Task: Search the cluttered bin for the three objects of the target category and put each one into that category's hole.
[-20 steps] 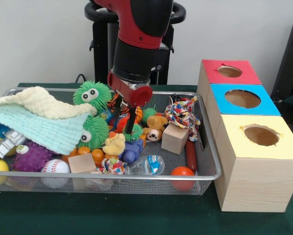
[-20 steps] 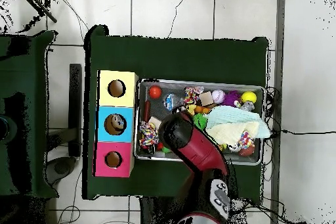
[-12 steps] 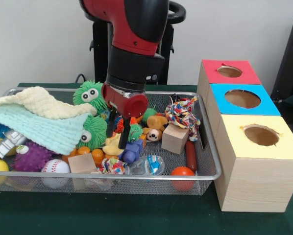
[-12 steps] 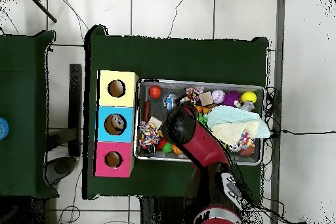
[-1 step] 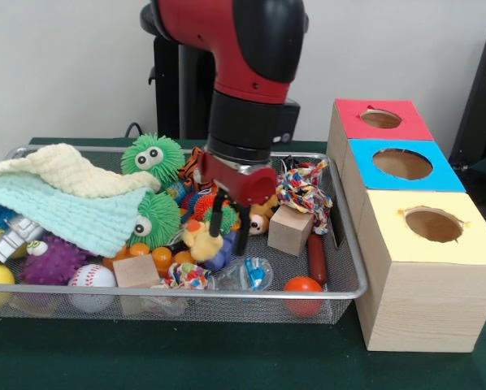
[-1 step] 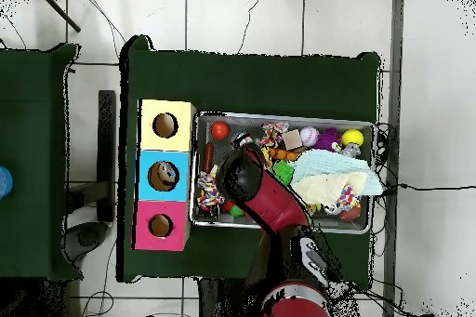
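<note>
The gripper [image 5: 229, 229] hangs low in the middle of the bin [image 5: 353, 244], its two dark fingers [image 5: 216, 219] pointing down and parted, one on each side of the blue toy [image 5: 219, 258] and just right of the yellow duck [image 5: 197, 240]. It seems to grip nothing yet, though the clutter hides the tips, so I cannot be sure.

The parted fingers over this heap suggest it is choosing or about to close on a small toy. The category is not given; a likely target is the duck or the blue toy, both still in the bin beside the wood block [image 5: 290, 229] and rope toy [image 5: 301, 189].

The cloths [image 5: 64, 203] cover the bin's left part and half hide a green fuzzy toy [image 5: 155, 218], so more pieces may lie under them. The three boxes [image 5: 432, 268], red, blue and yellow, stand touching just right of the bin, holes up, for short carries. From overhead the arm [image 6: 270, 202] covers the bin's centre.
</note>
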Controlling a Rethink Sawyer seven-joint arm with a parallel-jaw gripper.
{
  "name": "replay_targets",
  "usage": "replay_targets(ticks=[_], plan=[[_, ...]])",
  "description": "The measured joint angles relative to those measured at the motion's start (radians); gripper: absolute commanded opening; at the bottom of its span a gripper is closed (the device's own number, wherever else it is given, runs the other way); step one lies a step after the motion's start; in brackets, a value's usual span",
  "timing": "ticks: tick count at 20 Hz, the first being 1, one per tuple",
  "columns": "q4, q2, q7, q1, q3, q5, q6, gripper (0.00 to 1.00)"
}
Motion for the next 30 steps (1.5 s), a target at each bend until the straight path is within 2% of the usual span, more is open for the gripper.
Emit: replay_targets(ticks=[10,22,30], plan=[[0.0,0.003,0.0,0.07,-0.029,0.005,0.164,1.0],[0.0,0.009,0.001,0.141,-0.121,0.016,0.182,1.0],[0.0,0.032,0.049,0.167,-0.197,0.083,0.185,1.0]])
